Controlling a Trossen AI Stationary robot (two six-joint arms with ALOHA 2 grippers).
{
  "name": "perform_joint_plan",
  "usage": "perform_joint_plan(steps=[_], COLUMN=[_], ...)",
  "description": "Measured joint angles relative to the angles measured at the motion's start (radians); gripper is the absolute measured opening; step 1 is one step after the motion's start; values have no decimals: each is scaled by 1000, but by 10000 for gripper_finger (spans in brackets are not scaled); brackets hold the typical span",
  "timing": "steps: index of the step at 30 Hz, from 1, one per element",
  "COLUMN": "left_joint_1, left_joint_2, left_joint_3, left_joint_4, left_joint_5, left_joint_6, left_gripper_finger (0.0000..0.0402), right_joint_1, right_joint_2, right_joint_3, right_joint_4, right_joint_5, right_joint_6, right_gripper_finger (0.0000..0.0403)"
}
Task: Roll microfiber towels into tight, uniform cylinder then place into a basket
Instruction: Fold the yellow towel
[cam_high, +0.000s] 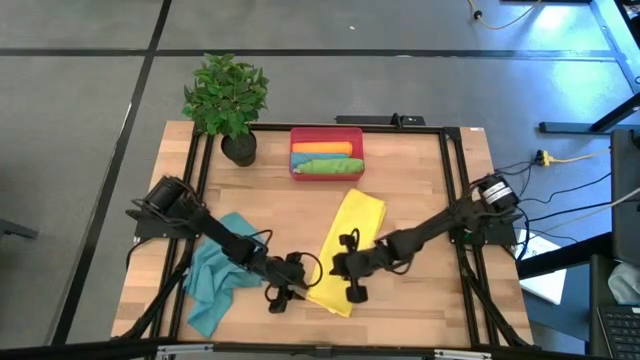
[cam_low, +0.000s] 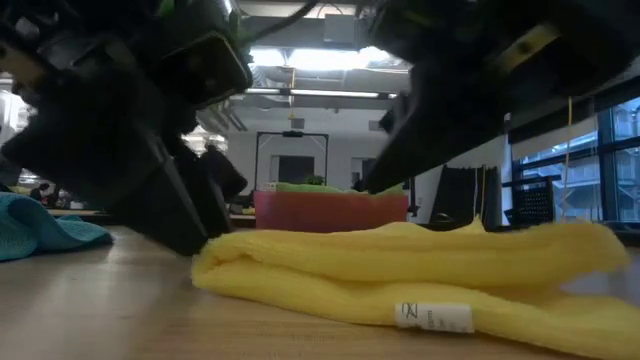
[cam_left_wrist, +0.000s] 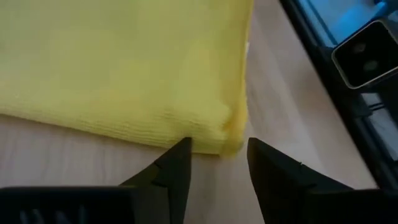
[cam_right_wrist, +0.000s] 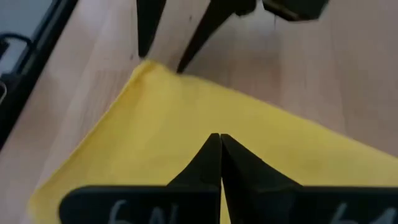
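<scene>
The soft, folded yellow microfiber towel (cam_high: 347, 250) is lying flat on the wooden table (cam_high: 420, 200). The left gripper (cam_left_wrist: 217, 165) is standing with fingers parted at the towel's corner; the right gripper (cam_right_wrist: 219, 155) is holding closed fingers above the towel. The red-pink plastic basket (cam_high: 326, 176) is holding rolled orange and green towels.

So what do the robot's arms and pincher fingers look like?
Both arms are black and jointed, with black cables looping along them. The left gripper has two dark, pointed wedge fingers. The right gripper has the same fingers, with pale lettering on its body.

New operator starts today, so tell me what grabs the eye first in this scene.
The bright yellow towel lies folded at the table's middle front, with the left gripper open at its near corner and the right gripper shut, hovering above it. Behind it, the red basket already holds rolled orange and green towels.
</scene>
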Motion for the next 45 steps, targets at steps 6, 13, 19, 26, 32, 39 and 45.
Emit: perform_joint_plan(steps=[6, 13, 19, 26, 32, 39, 45], left_joint_1=[2, -9, -23, -31, -31, -31, -62], left_joint_2=[10, 10, 11, 11, 11, 7, -134], left_joint_3=[0, 0, 0, 0, 0, -1, -2], left_joint_4=[-4, -2, -2, 10, 23, 21, 5], left_joint_5=[13, 12, -16, -33, -50, -71, -137], left_joint_6=[-1, -35, -77, -80, -80, -83, 59], left_gripper_finger=[141, 116, 81, 15, 2, 0, 0], right_joint_1=[-46, -75, -112, -138, -142, -139, -138], right_joint_2=[82, 156, 181, 183, 184, 184, 162], right_joint_3=[0, 0, 5, 3, 3, 2, -2], right_joint_4=[119, 149, 168, 173, 169, 166, 157], right_joint_5=[-96, -101, -104, -103, -99, -114, -157], right_joint_6=[-5, 26, 100, 104, 107, 126, 132], right_gripper_finger=[5, 5, 5, 5, 5, 5, 5])
